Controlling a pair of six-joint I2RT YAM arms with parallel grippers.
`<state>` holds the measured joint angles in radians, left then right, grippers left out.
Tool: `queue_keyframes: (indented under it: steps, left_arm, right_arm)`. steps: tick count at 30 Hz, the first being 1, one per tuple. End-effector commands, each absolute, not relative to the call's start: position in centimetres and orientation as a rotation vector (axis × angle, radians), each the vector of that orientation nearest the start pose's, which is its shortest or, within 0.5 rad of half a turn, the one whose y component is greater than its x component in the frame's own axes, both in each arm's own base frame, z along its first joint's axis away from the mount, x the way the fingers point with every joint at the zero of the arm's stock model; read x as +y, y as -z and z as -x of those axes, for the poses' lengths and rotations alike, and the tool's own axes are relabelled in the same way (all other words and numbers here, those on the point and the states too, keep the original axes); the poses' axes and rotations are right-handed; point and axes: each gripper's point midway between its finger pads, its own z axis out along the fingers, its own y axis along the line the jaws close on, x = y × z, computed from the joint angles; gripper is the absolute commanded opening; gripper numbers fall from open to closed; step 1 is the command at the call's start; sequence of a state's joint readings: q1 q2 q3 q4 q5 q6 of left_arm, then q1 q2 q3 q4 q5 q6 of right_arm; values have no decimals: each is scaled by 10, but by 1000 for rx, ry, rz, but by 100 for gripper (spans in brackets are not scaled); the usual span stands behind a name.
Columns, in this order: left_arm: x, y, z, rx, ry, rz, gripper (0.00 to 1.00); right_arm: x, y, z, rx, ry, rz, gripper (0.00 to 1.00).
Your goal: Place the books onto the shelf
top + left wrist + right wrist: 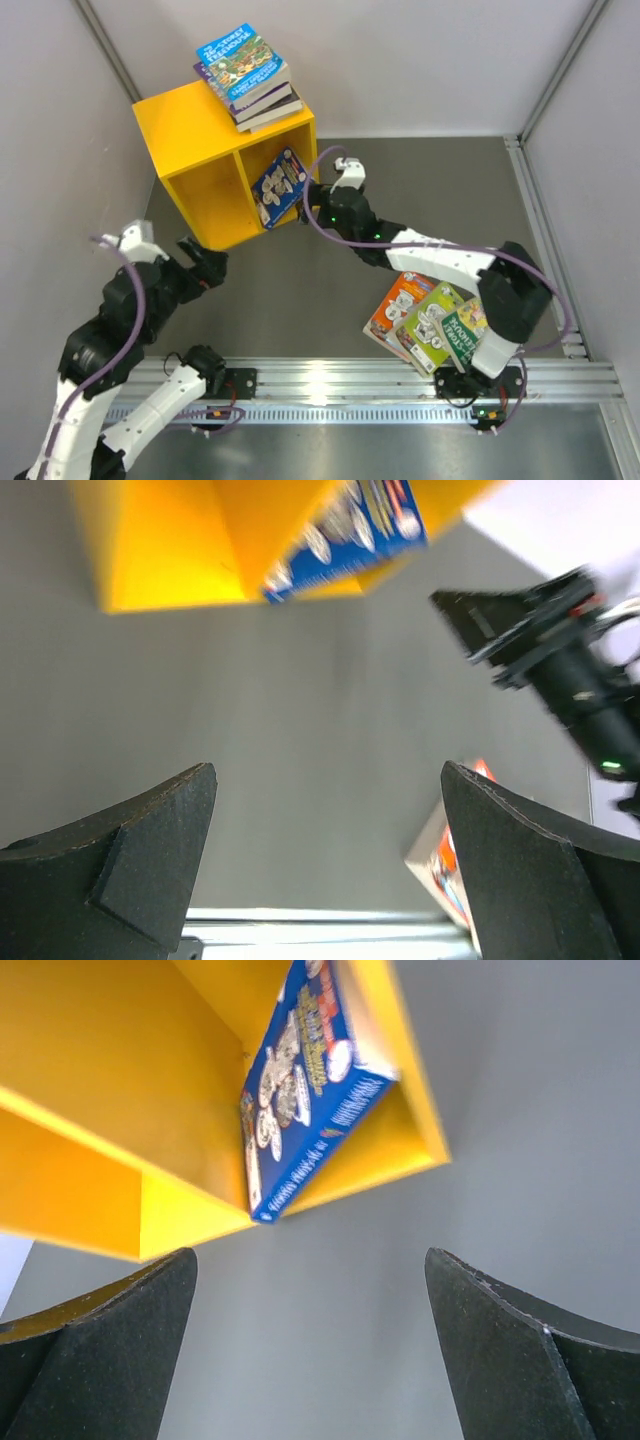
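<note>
Blue cartoon book [278, 186] is in the right-hand compartment of the yellow shelf [190, 130], a bit above the middle of the top view. It leans at a tilt, and in the right wrist view we can see its lower corner poking out past the front edge. The left-hand compartment looks bare from what we can see.

On the shelf's roof, near the top of the frame, we've got a stack of books [245, 75] with a blue cover on top and darker ones under it.

The right gripper [310, 196] sits just beside the blue book, jaws spread wide with nothing between them.

Lower right of the frame, three more books lie fanned and overlapping on the grey table [300, 300]: orange one [398, 305], lime one [432, 322], green one [465, 330], partly under the right arm.

The left gripper [205, 258] hovers at centre-left, near the shelf's lower corner, also wide open and holding nothing.
</note>
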<state>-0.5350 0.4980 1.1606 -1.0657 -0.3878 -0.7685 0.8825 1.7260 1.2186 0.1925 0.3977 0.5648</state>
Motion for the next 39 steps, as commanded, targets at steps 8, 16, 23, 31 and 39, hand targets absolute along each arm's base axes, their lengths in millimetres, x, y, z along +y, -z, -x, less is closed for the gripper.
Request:
queue_keyframes:
  steps: [8,16,23,31,39]
  left_arm:
    - [-206,-259,-224,2223,886,76,99]
    - [-348,-217,-202,2408,1052,-340,99]
    - [-427,-180,-178,2526,1287,-602,99]
    - [-462,-128,-137,2651,1336,-867,99]
    - [-465,-73,-95,2759,1040,-1176,99]
  right_arm:
    - [224,-232,-296,2063,-310,-112,100]
    - [117,-162,-252,2522,-233,-503,100]
    - [104,-114,-211,2853,-160,-541,100]
    - [87,-79,-197,2935,-99,-585,100]
    - [65,-81,-200,2916,-92,-618,100]
